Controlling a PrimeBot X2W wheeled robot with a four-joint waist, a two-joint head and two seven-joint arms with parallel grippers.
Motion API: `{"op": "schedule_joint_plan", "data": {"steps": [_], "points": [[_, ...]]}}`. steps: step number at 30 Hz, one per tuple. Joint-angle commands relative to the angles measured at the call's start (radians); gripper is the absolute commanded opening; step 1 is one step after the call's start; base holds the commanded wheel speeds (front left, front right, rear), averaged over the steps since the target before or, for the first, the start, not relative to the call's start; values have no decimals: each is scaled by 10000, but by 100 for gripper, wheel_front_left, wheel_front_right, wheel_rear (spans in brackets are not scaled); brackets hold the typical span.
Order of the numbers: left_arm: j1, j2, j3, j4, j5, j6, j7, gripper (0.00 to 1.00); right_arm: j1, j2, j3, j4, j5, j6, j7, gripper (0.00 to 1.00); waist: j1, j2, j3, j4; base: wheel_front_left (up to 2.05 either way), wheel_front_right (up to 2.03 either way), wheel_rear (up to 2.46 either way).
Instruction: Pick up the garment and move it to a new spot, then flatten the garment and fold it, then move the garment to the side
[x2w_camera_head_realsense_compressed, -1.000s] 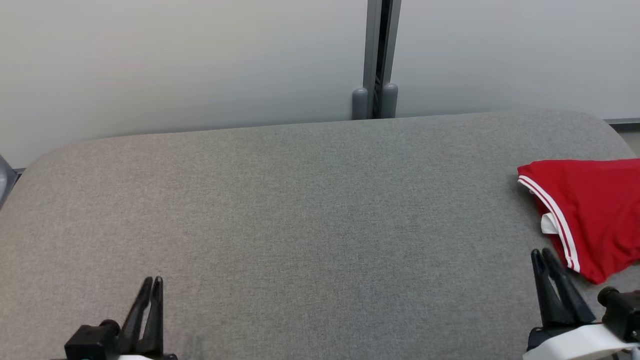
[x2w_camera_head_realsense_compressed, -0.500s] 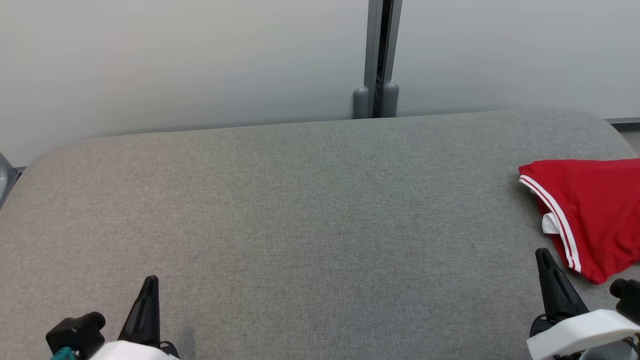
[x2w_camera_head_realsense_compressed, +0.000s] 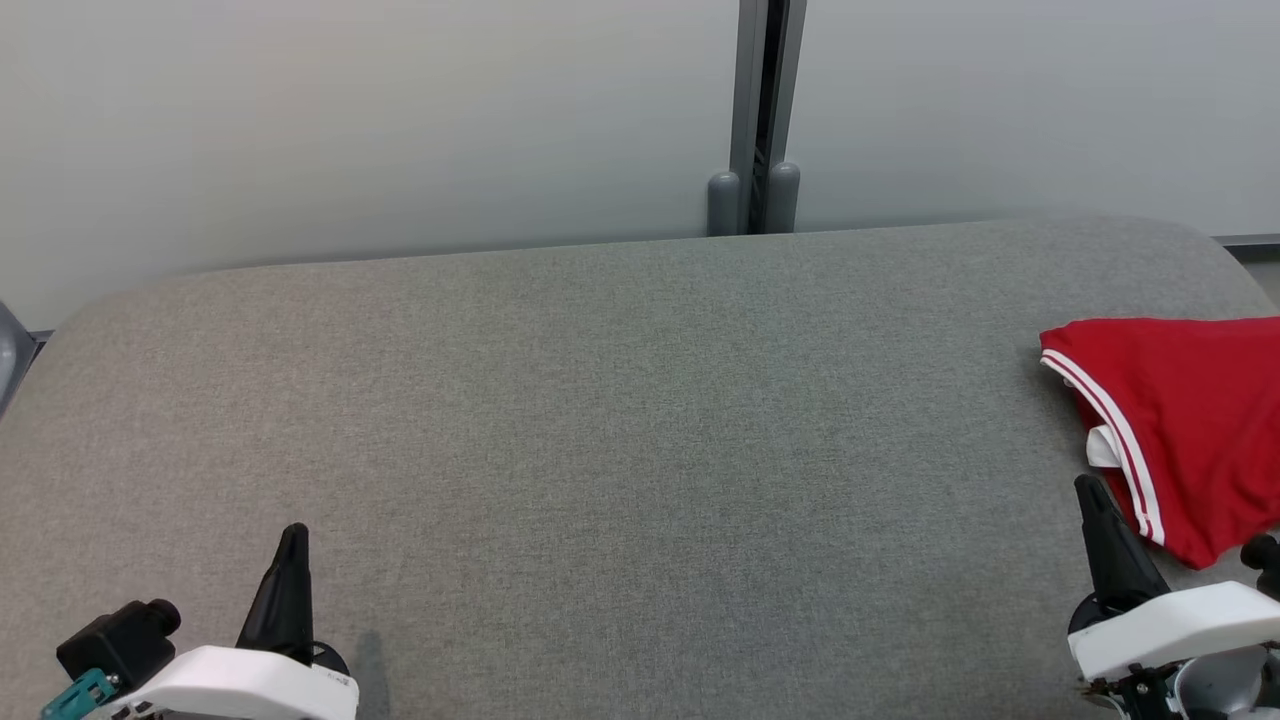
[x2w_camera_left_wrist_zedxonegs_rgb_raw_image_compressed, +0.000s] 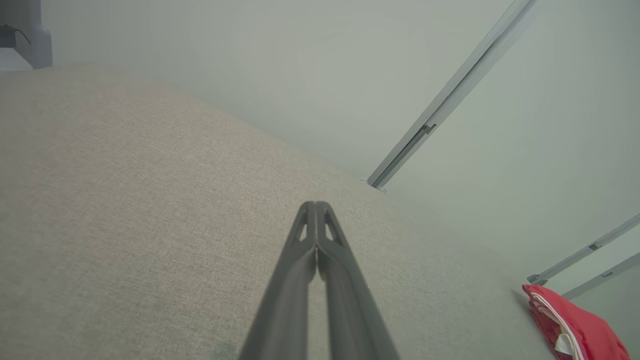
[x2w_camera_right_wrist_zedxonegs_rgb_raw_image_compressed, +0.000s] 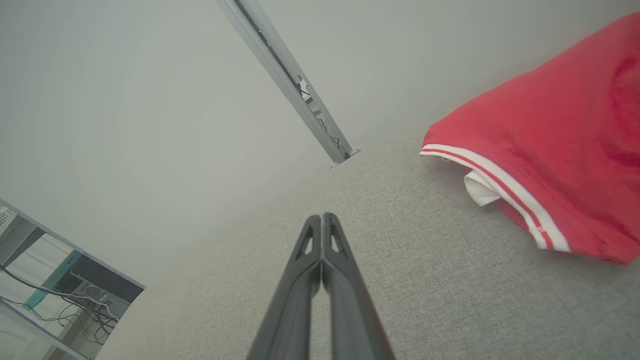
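A red garment (x2w_camera_head_realsense_compressed: 1180, 415) with a white-striped hem and a white tag lies folded at the right edge of the grey fabric table (x2w_camera_head_realsense_compressed: 620, 420). It also shows in the right wrist view as the garment (x2w_camera_right_wrist_zedxonegs_rgb_raw_image_compressed: 550, 150) and small at the lower right as the garment (x2w_camera_left_wrist_zedxonegs_rgb_raw_image_compressed: 575, 327) in the left wrist view. My right gripper (x2w_camera_head_realsense_compressed: 1088, 487) is shut and empty, just left of the garment's front corner, apart from it. My left gripper (x2w_camera_head_realsense_compressed: 294, 532) is shut and empty at the table's front left. Both stand above the cloth surface, gripper (x2w_camera_left_wrist_zedxonegs_rgb_raw_image_compressed: 316, 205) and gripper (x2w_camera_right_wrist_zedxonegs_rgb_raw_image_compressed: 321, 217) with fingers pressed together.
A pale wall with a grey vertical post (x2w_camera_head_realsense_compressed: 760, 115) runs behind the table. The table's back corners are rounded. A shelf with cables (x2w_camera_right_wrist_zedxonegs_rgb_raw_image_compressed: 45, 290) stands off beyond the table's left end.
Both grippers went from slightly open to shut. Both arms have drawn upward in the head view, with more of the white wrists showing. The garment has not moved.
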Motion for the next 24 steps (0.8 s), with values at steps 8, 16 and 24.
{"op": "schedule_joint_plan", "data": {"steps": [8,16,24], "points": [[-608,-140,357,205,-1104,-344,125,0,-672,-120,-174,376,1287,1,264,0,0,-1,15,12,0,0,0],[-875,-330,578,462,-1968,-593,219,0,-1024,-138,-281,781,2294,1,471,0,0,-1,30,24,0,0,0],[-1122,-514,778,701,-2762,-829,310,0,-1340,-155,-381,1152,3220,1,668,0,0,-1,45,36,0,0,0]]}}
